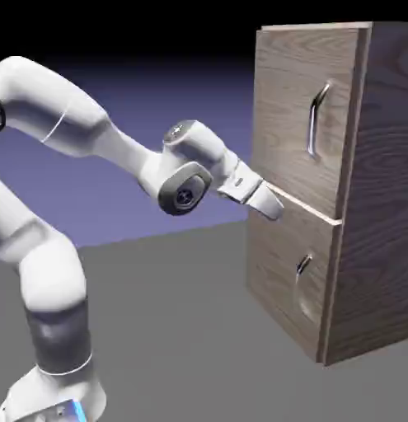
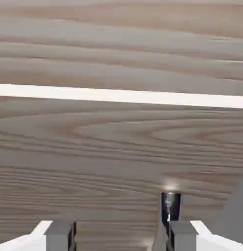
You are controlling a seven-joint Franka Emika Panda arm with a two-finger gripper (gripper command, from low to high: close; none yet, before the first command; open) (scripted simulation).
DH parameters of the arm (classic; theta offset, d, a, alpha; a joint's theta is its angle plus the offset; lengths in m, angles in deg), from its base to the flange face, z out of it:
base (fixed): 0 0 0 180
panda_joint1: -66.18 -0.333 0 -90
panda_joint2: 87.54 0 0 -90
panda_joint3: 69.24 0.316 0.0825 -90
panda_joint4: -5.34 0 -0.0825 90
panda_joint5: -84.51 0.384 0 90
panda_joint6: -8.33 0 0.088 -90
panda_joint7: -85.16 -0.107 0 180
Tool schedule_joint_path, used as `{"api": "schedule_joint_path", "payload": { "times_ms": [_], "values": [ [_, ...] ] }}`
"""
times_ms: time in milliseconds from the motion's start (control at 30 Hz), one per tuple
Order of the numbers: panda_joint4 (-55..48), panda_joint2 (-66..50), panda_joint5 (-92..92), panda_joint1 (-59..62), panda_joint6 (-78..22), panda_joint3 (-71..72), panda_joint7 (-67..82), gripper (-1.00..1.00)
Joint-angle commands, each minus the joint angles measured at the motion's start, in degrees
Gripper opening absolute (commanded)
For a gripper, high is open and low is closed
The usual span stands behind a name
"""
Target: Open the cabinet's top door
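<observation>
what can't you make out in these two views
- gripper: in the exterior view the hand's own housing hides its fingertips
- lower handle: in the hand view the bottom edge and a fingertip cut it off
- top door's handle: outside the hand view's frame
- robot's base: cut by the exterior view's bottom edge

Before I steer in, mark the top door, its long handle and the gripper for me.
Top door (image 1: 283,86): exterior view, on its wood-grain front, beside the handle.
Long handle (image 1: 312,130): exterior view, on the lower half of the silver bar.
Gripper (image 2: 121,236): hand view, midway between its parted fingertips.
</observation>
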Motion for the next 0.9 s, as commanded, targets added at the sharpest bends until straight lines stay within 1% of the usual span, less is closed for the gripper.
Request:
{"api": "schedule_joint_path", "payload": {
  "times_ms": [0,867],
  "values": [
    [-0.43,0.20,-2.50,-0.59,-0.04,-0.64,0.74,0.00],
    [-11.61,5.39,-67.29,-15.89,-1.12,-17.34,20.05,0.00]
  ]
}}
